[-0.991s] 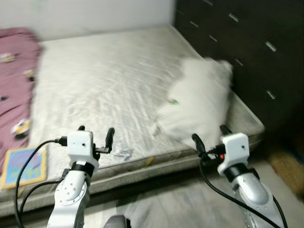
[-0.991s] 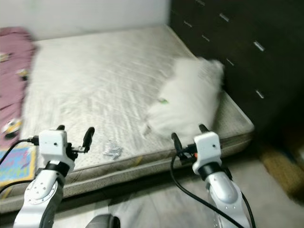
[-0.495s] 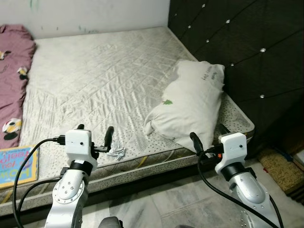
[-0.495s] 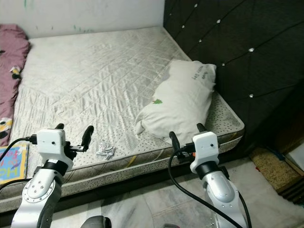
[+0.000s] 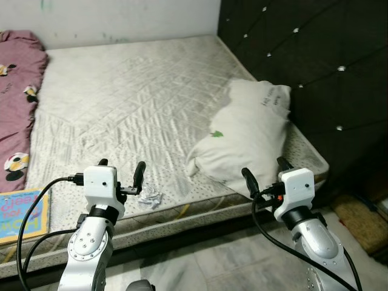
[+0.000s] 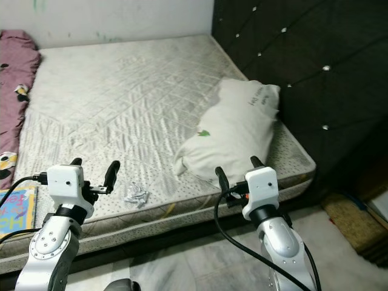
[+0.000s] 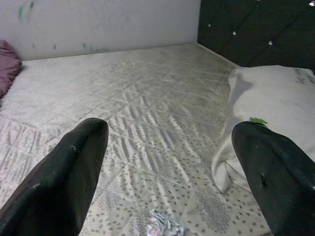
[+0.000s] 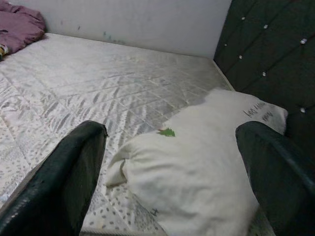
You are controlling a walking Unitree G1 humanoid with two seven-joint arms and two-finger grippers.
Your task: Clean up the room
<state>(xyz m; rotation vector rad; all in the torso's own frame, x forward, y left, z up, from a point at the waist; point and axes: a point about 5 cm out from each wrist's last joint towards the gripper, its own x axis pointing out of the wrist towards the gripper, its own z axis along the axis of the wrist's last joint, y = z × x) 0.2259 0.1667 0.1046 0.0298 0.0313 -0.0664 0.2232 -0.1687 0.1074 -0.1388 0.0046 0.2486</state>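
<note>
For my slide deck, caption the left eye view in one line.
Both open grippers, left gripper and right gripper, hover before the mattress bearing a white pillow and crumpled wrapper.

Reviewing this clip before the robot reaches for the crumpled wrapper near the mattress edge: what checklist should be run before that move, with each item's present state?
1. Left gripper open: ok, fingers spread wide.
2. Crumpled wrapper in sight: ok, it lies on the mattress near the front edge, just beyond the left gripper.
3. Wrapper free of other things: ok, clear of the pillow.
4. Right gripper free: ok, open and holding nothing, in front of the pillow.
5. Book out of the path: ok, it lies off to the robot's left.
6. Somewhere to drop the wrapper: cannot tell.
</note>
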